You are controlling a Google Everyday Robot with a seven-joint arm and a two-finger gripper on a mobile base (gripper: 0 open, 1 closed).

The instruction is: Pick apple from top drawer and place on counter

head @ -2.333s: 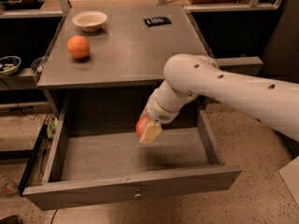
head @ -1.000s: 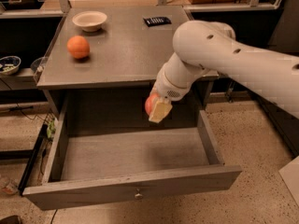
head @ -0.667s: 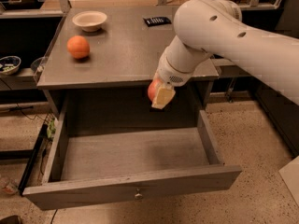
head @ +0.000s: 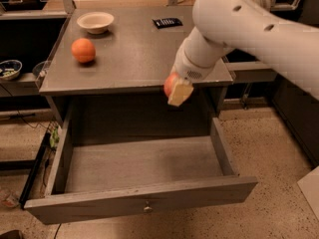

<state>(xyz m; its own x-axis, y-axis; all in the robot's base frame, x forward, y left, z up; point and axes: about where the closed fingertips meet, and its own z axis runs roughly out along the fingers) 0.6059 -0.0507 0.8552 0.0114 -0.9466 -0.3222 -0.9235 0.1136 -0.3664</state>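
The top drawer (head: 144, 203) is pulled wide open below the counter (head: 129, 54), and its grey inside is bare. My gripper (head: 175, 89) is shut on the red apple (head: 170, 84), which shows at the left of the pale fingers (head: 180, 92). It hangs at the counter's front edge, at about the height of the top, right of centre and above the back of the drawer. The white arm reaches in from the upper right and hides the counter's right part.
On the counter lie a plain orange fruit (head: 83, 50) at the left, a white bowl (head: 95, 22) at the back left and a dark flat object (head: 167, 22) at the back. A shelf with a small bowl (head: 9, 69) stands to the left.
My gripper has lifted the apple out of the drawer, up and slightly right, from low over the drawer floor to the level of the counter's front edge.
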